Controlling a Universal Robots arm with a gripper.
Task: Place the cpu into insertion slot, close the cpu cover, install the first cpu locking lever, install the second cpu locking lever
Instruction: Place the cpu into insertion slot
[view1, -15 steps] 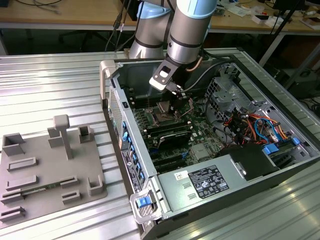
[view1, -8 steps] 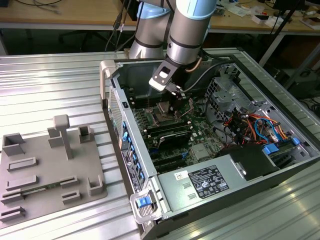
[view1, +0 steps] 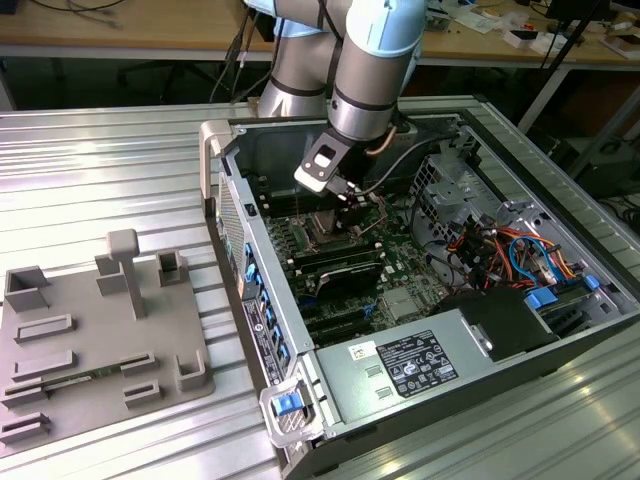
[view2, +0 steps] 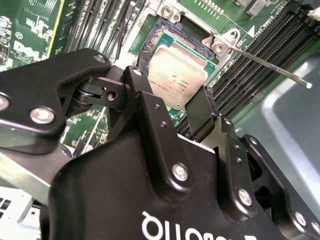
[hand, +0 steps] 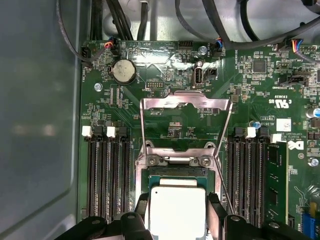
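Observation:
My gripper (view2: 167, 89) is shut on the cpu (view2: 176, 75), a silvery-tan square plate held by two opposite edges between the black fingers (view2: 145, 97). The cpu (hand: 177, 210) sits directly over the insertion slot (hand: 175, 171), whose dark socket edge shows beyond the plate; I cannot tell whether it is seated or just above. The cpu cover (hand: 185, 100) stands swung open, its silver frame raised over the green board. A thin locking lever (view2: 272, 67) sticks out free beside the insertion slot (view2: 161, 34). In the exterior view the gripper (view1: 345, 197) reaches down into the open computer case.
Long black memory slots (hand: 107, 175) flank the socket on both sides. Cables (view1: 505, 250) and a power supply (view1: 415, 360) fill the case at the exterior view's right. A grey fixture plate (view1: 100, 340) lies on the ribbed metal table (view1: 100, 170) at the exterior view's left.

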